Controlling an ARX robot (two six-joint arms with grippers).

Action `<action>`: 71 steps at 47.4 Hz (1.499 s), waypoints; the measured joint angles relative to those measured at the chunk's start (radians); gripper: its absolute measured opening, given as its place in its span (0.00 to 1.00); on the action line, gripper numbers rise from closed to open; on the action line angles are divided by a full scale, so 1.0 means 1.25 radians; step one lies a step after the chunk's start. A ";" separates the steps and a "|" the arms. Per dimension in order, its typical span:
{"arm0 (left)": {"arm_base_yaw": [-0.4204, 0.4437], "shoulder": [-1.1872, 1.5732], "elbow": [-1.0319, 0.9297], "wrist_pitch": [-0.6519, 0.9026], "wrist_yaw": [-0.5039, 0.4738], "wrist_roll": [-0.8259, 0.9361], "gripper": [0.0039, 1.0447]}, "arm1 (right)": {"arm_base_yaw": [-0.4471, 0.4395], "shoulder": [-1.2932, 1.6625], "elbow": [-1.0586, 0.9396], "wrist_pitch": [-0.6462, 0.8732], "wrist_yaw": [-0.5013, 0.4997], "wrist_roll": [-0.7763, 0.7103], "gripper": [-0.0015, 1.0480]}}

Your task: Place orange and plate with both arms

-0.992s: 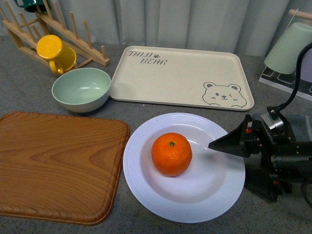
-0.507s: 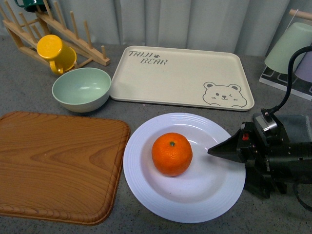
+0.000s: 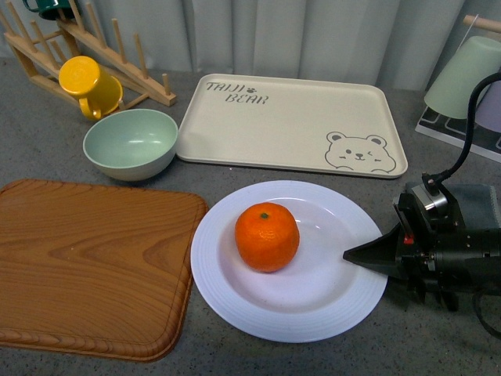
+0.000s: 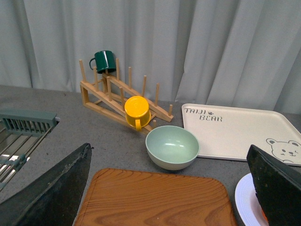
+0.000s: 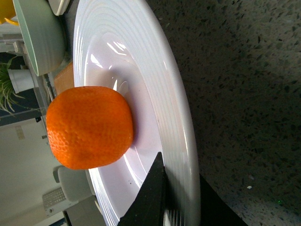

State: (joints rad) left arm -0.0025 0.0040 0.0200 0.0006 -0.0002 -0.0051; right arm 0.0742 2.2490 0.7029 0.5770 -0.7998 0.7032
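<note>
Over on the left, the left gripper [image 4: 167, 149] has its jaws spread wide with nothing between them. Moving right: one wooden cutting board [image 3: 94, 262], one yellow mug [image 3: 90, 86], one pale green bowl [image 3: 130, 143], one cream bear tray [image 3: 290, 125]. Then one white ridged plate [image 3: 313, 290] on the grey counter [image 3: 219, 356], just beside the board, with one bright dimpled orange [image 3: 267, 236] sitting left of its centre, green stem dot up. Right gripper [image 3: 352, 256] is pinched onto the plate's right rim.
</note>
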 joint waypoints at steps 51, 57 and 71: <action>0.000 0.000 0.000 0.000 0.000 0.000 0.94 | -0.004 -0.002 0.176 0.150 -0.003 0.176 0.04; 0.000 0.000 0.000 0.000 0.000 0.000 0.94 | 0.010 0.074 0.295 0.094 0.019 0.187 0.04; 0.000 0.000 0.000 0.000 0.000 0.000 0.94 | 0.043 0.215 0.563 -0.021 0.048 0.201 0.04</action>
State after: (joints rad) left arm -0.0025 0.0040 0.0200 0.0006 0.0002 -0.0051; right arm 0.1276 2.5183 1.4063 0.5510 -0.7395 0.9543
